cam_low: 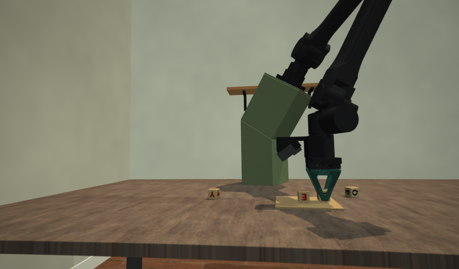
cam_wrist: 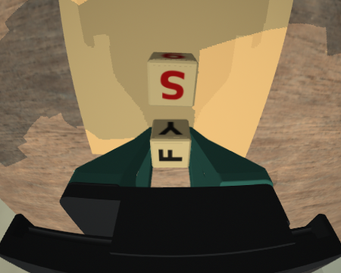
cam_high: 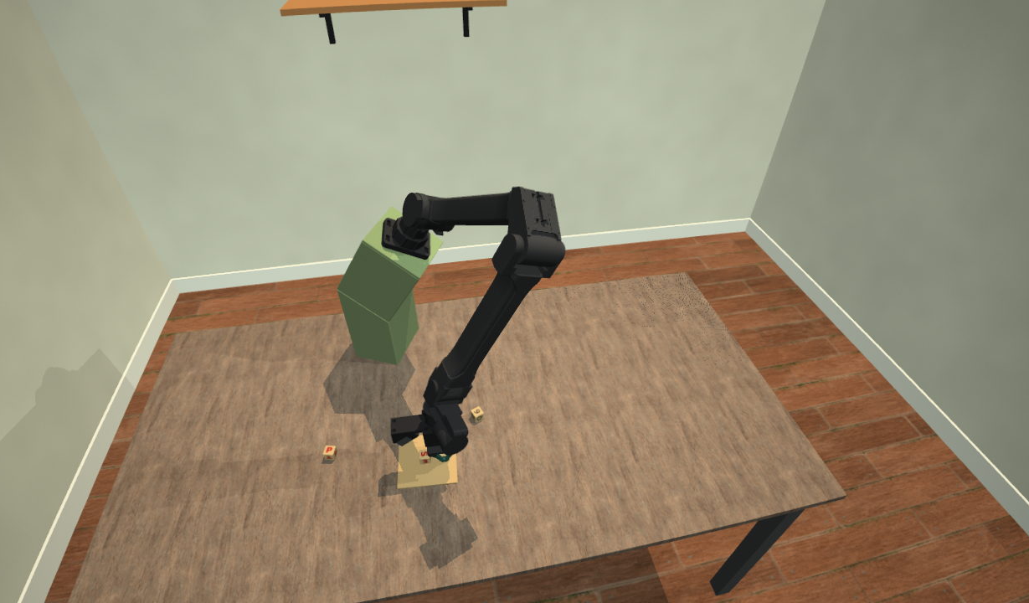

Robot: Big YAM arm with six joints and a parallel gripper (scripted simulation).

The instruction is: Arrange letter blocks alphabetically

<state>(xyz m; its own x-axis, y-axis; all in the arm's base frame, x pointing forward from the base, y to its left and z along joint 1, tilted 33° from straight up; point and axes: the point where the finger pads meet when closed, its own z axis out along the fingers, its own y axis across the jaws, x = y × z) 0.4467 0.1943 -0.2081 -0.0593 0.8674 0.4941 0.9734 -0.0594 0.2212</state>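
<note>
my gripper (cam_wrist: 173, 130) is clamped on 1 block (cam_wrist: 170, 149) on the mat (cam_wrist: 115, 15), beside the s block (cam_wrist: 172, 80).

Pale green walls (cam_high: 203, 150), a wooden shelf (cam_high: 392, 6), plank floor (cam_high: 877, 389), brown table (cam_high: 614, 389).

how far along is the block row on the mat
About a third done. One block sits free on the mat. The gripper is shut on a second block low over the mat, beside the first. Two more blocks lie off the mat; one must join, then release.
</note>
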